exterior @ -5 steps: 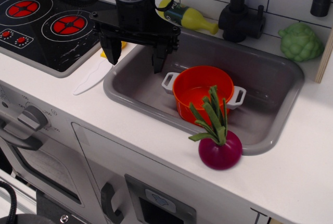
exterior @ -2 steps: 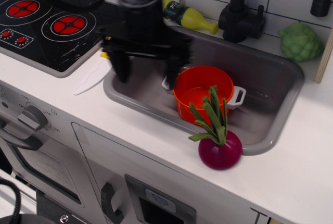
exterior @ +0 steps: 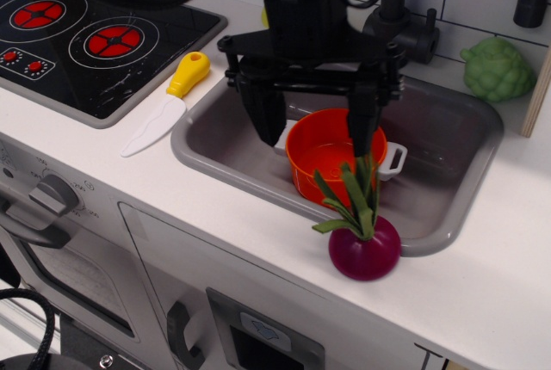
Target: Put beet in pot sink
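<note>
The beet point(exterior: 365, 248) sits on the white worktop point(exterior: 482, 292) at the near rim of the sink point(exterior: 456, 142), leaves upright. Just beyond it, the orange pot point(exterior: 331, 151) stands inside the sink. Over the pot hangs the gripper point(exterior: 312, 133), fingers point(exterior: 261, 114) spread wide apart, holding nothing.

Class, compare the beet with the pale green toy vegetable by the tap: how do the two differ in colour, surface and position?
Colour: the beet is magenta-purple with long green leaves; the green vegetable is pale green all over.
Surface: the beet is smooth and glossy; the green vegetable is bumpy.
Position: the beet stands at the sink's front rim; the green vegetable sits behind the sink, by the wall.
Both rest on the white counter, outside the sink.
</note>
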